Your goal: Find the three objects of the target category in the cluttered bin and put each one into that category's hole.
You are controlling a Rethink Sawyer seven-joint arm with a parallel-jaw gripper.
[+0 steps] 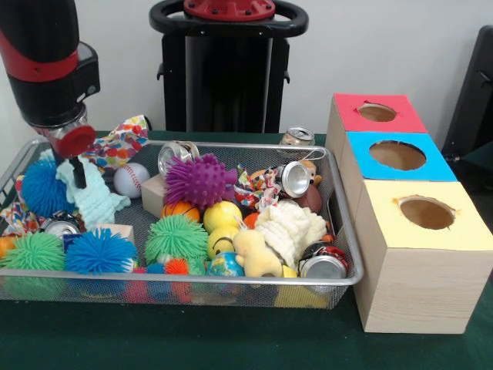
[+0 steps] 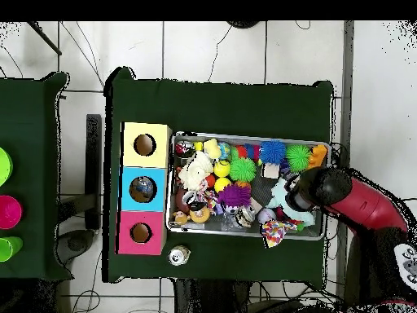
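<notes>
A wire mesh bin (image 1: 192, 284) holds mixed clutter: spiky balls, cloths, silver cans, a baseball (image 1: 131, 179) and wood blocks. My gripper (image 1: 78, 176) hangs at the bin's left end, shut on a light teal cloth (image 1: 98, 202) that stands up from the pile. In the overhead view the arm's head (image 2: 313, 189) covers the gripper, with the teal cloth (image 2: 283, 198) beside it. Right of the bin stand three wooden boxes with round holes in their tops: red (image 1: 350, 123), blue (image 1: 370, 171) and yellow (image 1: 462, 227).
A colourful patterned cloth (image 1: 119, 142) drapes over the bin's back left rim. A white fluffy cloth (image 1: 293, 227) lies at the right end among cans (image 1: 296, 177). One can (image 1: 296, 137) stands outside the bin, behind it. Something dark shows inside the blue hole (image 2: 142, 189).
</notes>
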